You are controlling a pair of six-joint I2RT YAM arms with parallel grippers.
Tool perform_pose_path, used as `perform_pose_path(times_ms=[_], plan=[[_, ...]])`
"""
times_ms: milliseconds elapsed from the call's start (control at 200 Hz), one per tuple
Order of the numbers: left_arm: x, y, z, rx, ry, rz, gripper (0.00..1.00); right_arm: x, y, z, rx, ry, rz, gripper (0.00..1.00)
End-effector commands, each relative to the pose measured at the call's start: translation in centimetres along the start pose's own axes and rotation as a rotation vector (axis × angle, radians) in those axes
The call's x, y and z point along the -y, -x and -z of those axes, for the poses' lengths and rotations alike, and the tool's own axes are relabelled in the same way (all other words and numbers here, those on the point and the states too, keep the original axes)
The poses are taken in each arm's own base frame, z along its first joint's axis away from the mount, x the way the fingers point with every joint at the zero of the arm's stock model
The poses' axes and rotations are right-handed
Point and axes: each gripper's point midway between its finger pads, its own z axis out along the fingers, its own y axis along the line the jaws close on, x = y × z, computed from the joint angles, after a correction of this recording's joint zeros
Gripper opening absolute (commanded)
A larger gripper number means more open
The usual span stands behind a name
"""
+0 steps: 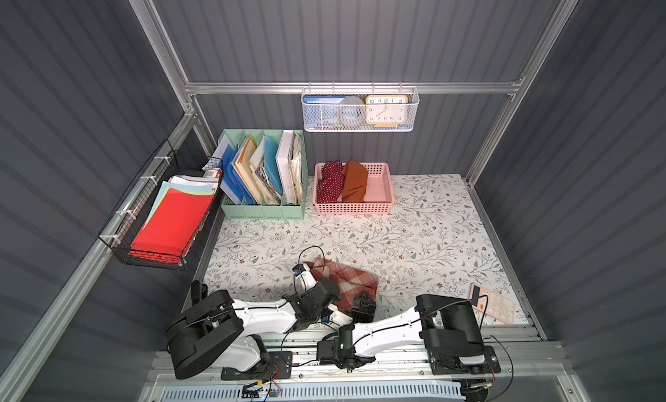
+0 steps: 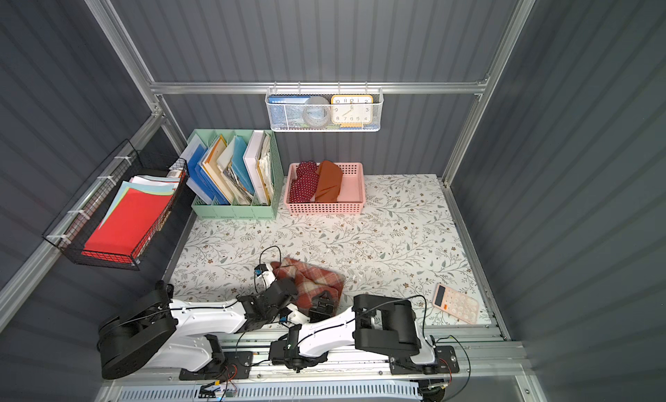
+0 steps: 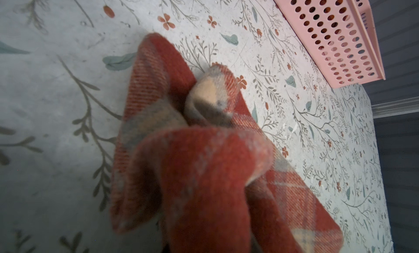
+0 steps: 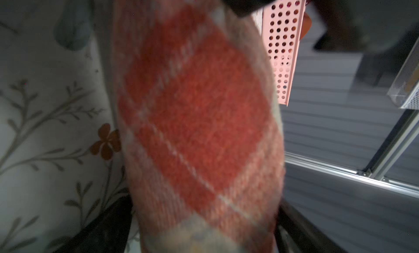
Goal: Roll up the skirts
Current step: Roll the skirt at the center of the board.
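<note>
Three skirts: the polka-dot skirt (image 1: 329, 185) and rust-orange skirt (image 1: 355, 185) lie side by side in the pink basket (image 1: 380, 193) at the surface's (image 1: 414, 238) back; the plaid skirt (image 1: 347, 279) lies bunched near the front, left hand (image 1: 331, 295) clamped on it, right hand (image 1: 364, 304) spread wide astride it.

The floral tabletop (image 1: 414, 238) carries a pink basket (image 1: 353, 208), a green file organizer (image 1: 261, 211) just beside it, the plaid skirt (image 1: 346, 276) (bunched) well in front of the basket, and, farther off, probably a calculator (image 1: 497, 304).
</note>
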Motion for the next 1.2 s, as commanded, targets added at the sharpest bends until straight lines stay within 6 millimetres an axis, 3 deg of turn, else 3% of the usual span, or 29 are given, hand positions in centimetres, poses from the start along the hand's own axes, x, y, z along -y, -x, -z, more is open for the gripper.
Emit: perform_pose_path(times_ms=[0, 160, 340, 505, 560, 650, 770, 901, 1001, 1056, 1111, 1171, 1196], plan=[[-2.3, -2.3, 0.1, -0.106, 0.068, -0.086, 0.0, -2.1, 1.8, -1.0, 0.016, 0.069, -0.005, 0.99], [-1.9, -2.4, 0.1, -0.114, 0.052, -0.089, 0.0, -3.3, 1.6, -2.6, -0.025, 0.075, 0.017, 0.98], [-1.6, -2.2, 0.5, -0.113, 0.034, -0.09, 0.0, -2.6, 0.6, -4.3, -0.099, 0.074, -0.034, 0.82], [-1.6, -1.9, 0.9, -0.111, 0.027, -0.092, 0.0, -2.7, -0.4, -5.5, -0.161, 0.078, -0.031, 0.62], [-1.6, -1.9, 1.0, -0.114, 0.023, -0.089, 0.0, -3.0, -0.6, -5.5, -0.165, 0.088, -0.024, 0.52], [-1.6, -1.7, 1.4, -0.112, 0.015, -0.086, 0.0, -3.7, -0.7, -5.4, -0.171, 0.133, -0.012, 0.42], [-1.3, -0.9, 2.0, -0.09, -0.001, -0.082, 0.0, -5.0, -0.8, -4.9, -0.175, 0.237, -0.007, 0.15], [-1.2, -0.5, 2.2, -0.084, -0.008, -0.083, 0.0, -7.5, -1.1, -3.7, -0.19, 0.485, -0.073, 0.08], [-1.2, -0.8, 2.2, -0.094, -0.014, -0.075, 0.0, -7.9, -1.3, -3.3, -0.205, 0.54, -0.066, 0.07], [-1.2, -0.9, 2.2, -0.099, -0.021, -0.07, 0.0, -7.7, -1.8, -4.2, -0.247, 0.576, -0.098, 0.06], [-1.2, -0.9, 2.3, -0.103, -0.025, -0.067, 0.0, -8.3, -2.0, -4.2, -0.264, 0.619, -0.101, 0.0], [-0.9, -0.5, 2.5, -0.094, -0.037, -0.062, 0.24, -9.1, -2.1, -3.9, -0.283, 0.663, -0.091, 0.0], [-0.8, -0.1, 2.7, -0.087, -0.039, -0.061, 0.39, -9.4, -2.2, -3.8, -0.292, 0.683, -0.092, 0.0]])
